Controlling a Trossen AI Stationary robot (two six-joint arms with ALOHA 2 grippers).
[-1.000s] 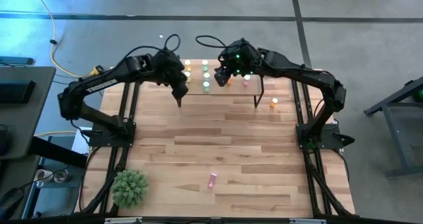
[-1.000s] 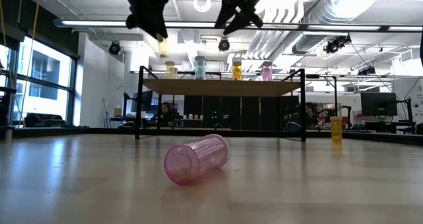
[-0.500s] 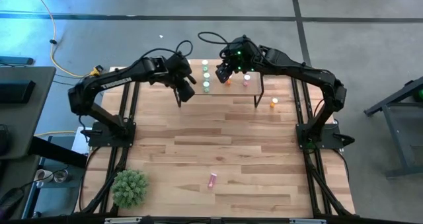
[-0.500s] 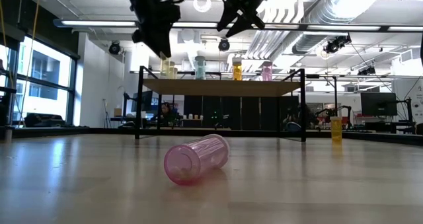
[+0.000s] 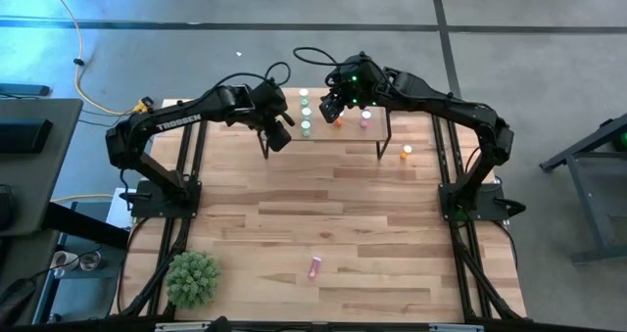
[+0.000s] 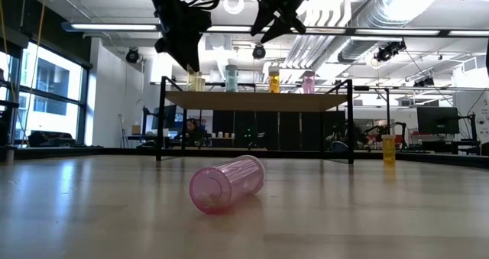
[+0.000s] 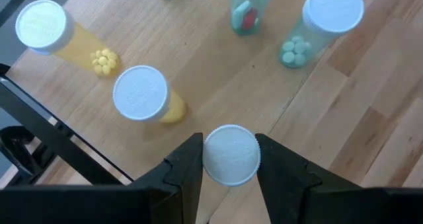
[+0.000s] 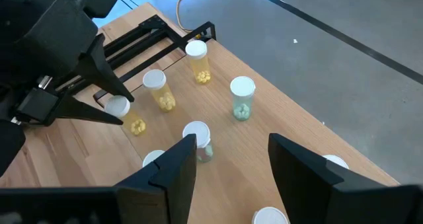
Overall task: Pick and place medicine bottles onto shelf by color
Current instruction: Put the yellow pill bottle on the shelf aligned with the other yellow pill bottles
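Held bottle: a white-capped yellow bottle [image 7: 230, 155] is pinched between the fingers of the left gripper [image 5: 278, 136], above the shelf's left end.
Shelf: a light-wood shelf [image 6: 256, 101] on thin black legs is set at the table's far edge; yellow bottles [image 7: 140, 94] are stood at its left end, green bottles [image 7: 327, 14] next, then an orange bottle [image 6: 273, 79] and a pink one [image 6: 308, 81].
Right gripper: the right gripper [image 5: 333, 104] is held over the middle of the shelf, its fingers [image 8: 170, 172] spread with nothing between them.
Loose bottles: a pink bottle [image 5: 314, 266] is laid on its side toward the table's near edge; an orange-yellow bottle [image 5: 407, 153] is stood off the shelf's right end.
Table: a plank-wood table [image 5: 333, 214] is seen, with a green plant [image 5: 192, 278] at its near left corner.
Room: a grey floor [image 5: 549, 38] surrounds the table; ceiling ducts [image 6: 382, 14] and windows [image 6: 46, 91] are seen beyond.
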